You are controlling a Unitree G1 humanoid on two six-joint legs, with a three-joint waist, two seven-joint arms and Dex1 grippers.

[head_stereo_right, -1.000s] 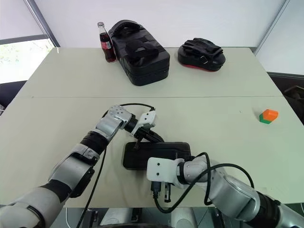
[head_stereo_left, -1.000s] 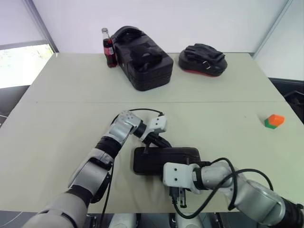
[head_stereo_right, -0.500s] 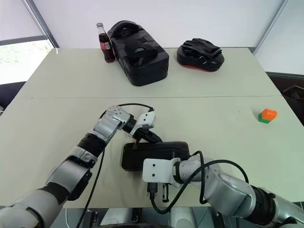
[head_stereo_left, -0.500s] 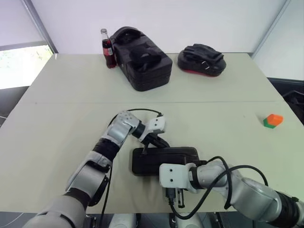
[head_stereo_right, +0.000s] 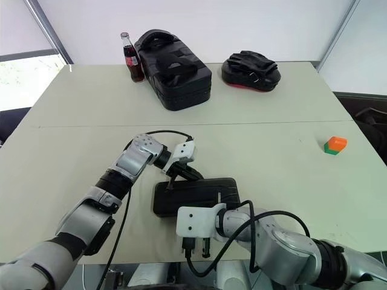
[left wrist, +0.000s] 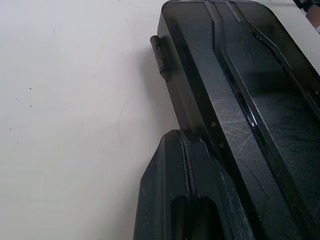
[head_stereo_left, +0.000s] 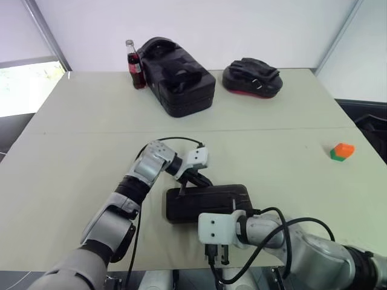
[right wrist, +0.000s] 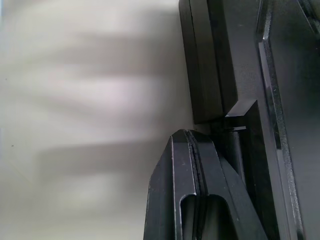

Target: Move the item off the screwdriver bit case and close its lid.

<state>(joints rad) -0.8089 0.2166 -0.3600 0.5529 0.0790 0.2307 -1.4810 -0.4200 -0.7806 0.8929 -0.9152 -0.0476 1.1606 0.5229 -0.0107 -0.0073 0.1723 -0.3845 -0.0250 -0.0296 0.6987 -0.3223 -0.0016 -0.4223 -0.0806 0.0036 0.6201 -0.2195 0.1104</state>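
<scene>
Lying flat with lid (head_stereo_right: 195,194) down, screwdriver bit case (head_stereo_left: 208,202) was braced between left gripper (head_stereo_left: 184,189) and right gripper (head_stereo_left: 219,257), seemingly to seat the latch. Both sets of fingers were pressed together, holding nothing. Item (head_stereo_left: 340,151) sat well apart, already off.

My left arm reaches forward from the lower left, elbow bent, wrist turned inward so the left gripper (head_stereo_left: 192,179) points down and toward my right. Its two black fingers (left wrist: 186,200) are pressed together with no gap. My right arm comes in from the lower right, forearm crossing low in front of me (cable looped over it), wrist bent steeply. The right gripper (head_stereo_right: 195,247) hangs at the near edge, pointing downward, its fingers (right wrist: 192,195) also pressed flat against each other, nothing between them.
</scene>
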